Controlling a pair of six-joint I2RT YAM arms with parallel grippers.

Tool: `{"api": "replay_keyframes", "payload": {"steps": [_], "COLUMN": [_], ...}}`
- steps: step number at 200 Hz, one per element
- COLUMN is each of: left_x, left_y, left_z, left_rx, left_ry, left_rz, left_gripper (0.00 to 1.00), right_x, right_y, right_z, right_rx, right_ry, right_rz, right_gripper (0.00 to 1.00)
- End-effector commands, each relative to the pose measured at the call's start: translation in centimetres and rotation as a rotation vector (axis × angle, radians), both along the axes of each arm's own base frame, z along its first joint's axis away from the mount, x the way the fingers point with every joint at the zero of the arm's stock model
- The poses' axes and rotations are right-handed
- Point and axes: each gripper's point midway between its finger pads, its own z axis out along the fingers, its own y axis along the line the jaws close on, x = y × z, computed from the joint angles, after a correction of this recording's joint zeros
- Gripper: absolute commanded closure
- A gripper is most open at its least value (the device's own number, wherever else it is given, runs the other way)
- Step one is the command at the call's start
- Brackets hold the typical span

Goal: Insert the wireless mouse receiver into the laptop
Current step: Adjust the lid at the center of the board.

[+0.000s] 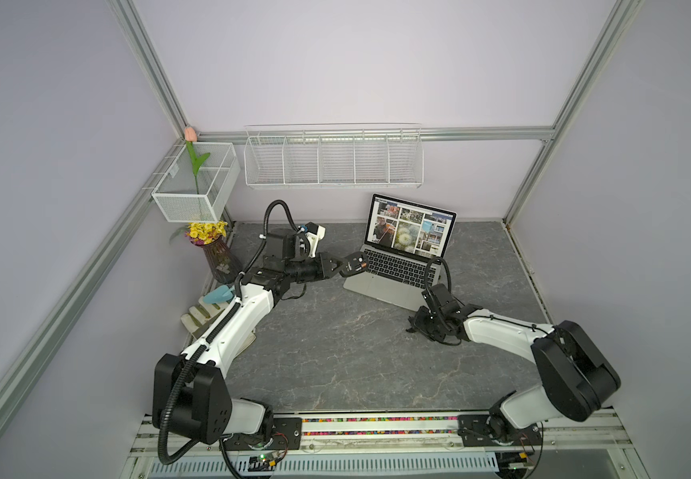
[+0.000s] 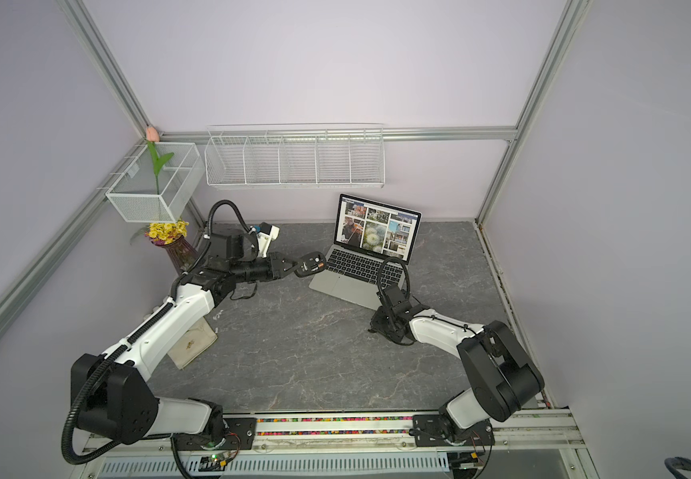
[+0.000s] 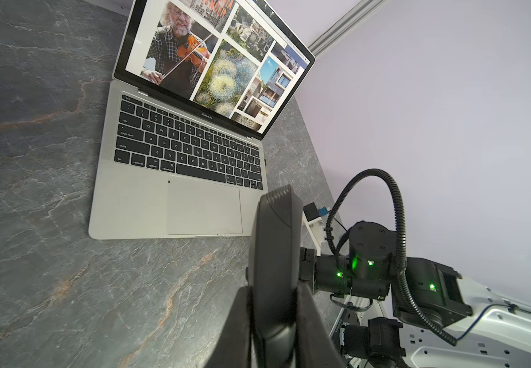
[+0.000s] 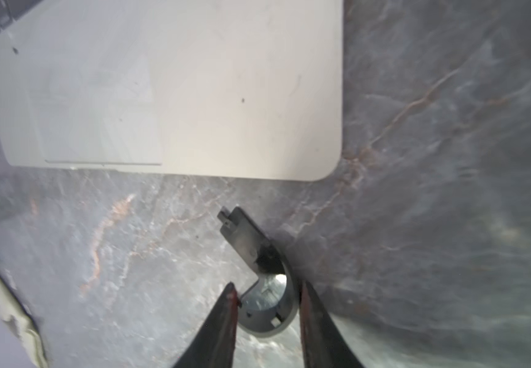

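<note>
Left gripper [image 1: 343,268], centre of a top view: fingers clamped hard on the black mouse [image 1: 356,263]. The mouse is held clear of the tabletop, just left of the laptop [image 1: 377,286]. Its underside is turned up and the bay is open, with a copper-coloured battery showing.

Wireless mouse receiver: too small to make out in any view. Judged to sit in that open bay, but I cannot confirm it.

Right gripper [image 4: 267,286]: low over the grey marbled tabletop [image 4: 130,255], below the laptop's front corner in the wrist view. Its fingers are narrow, one on each side of the ring end of the curved black battery cover [image 4: 251,242], which lies on the stone. One fingertip [image 4: 230,296] touches the cover's rim. Whether the fingers pinch the cover or only flank it, I cannot tell.

Step, as judged: the cover is off and being handled at the table, and pulling the receiver has not begun.

Next move calls for:
- getting the right gripper clear of the cover and across to the mouse;
- a fine pinch on the stub while the left arm steadies the mouse;
- squaring the stub to a port on the laptop's side. No port shows plainly here.
</note>
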Motion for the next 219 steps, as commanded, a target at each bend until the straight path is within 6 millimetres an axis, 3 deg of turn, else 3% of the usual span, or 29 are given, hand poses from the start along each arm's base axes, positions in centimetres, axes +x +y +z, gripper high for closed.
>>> {"api": "replay_keyframes", "payload": {"steps": [1,38,57,84,89,102,120,132,145,164,185,219], "left_x": [0.1,0.2,0.2,0.3,0.3,0.4,0.5,0.5,0.4,0.2,0.0,-0.2], "left_y": [0.4,0.6,0.7,0.9,0.9,0.9,0.9,0.9,0.9,1.1,1.3,1.4], "left_z": [-0.1,-0.2,-0.2,-0.3,-0.2,-0.2,-0.2,-0.1,-0.1,-0.3,-0.3,0.3], "left_rx": [0.015,0.018,0.02,0.022,0.022,0.021,0.019,0.017,0.016,0.021,0.025,0.015], "left_ry": [-0.019,-0.021,-0.02,-0.02,-0.02,-0.019,-0.016,-0.016,-0.019,-0.015,-0.018,-0.028], "left_rz": [-0.002,-0.001,0.002,0.007,0.007,0.007,0.006,0.006,0.007,0.013,0.017,0.008], "left_gripper": [1.0,1.0,1.0,1.0,1.0,1.0,1.0,1.0,1.0,1.0,1.0,1.0], "right_x": [-1.1,-1.4,-0.8,0.6,1.4,0.5,0.4,0.6,-0.1,-1.0,-2.5,-5.6], "right_y": [-0.9,-1.2,-0.6,1.5,2.8,4.2,2.9,2.0,2.3,1.8,-1.6,-7.4], "right_z": [-1.8,-2.8,-2.2,0.0,1.3,2.1,2.1,1.9,1.7,1.9,2.4,1.4], "right_rx": [-0.051,-0.118,-0.172,-0.29,-0.3,-0.336,-0.455,-0.479,-0.405,-0.334,-0.279,-0.186], "right_ry": [0.058,0.075,0.046,-0.092,-0.146,-0.158,-0.067,-0.014,0.023,0.05,0.062,0.075], "right_rz": [-0.07,-0.015,0.097,0.517,0.624,0.897,0.997,0.961,0.898,0.674,0.314,-0.215], "right_gripper": [0.71,0.82,0.9,0.93,0.93,0.93,0.93,0.93,0.93,0.93,0.93,0.93]}}
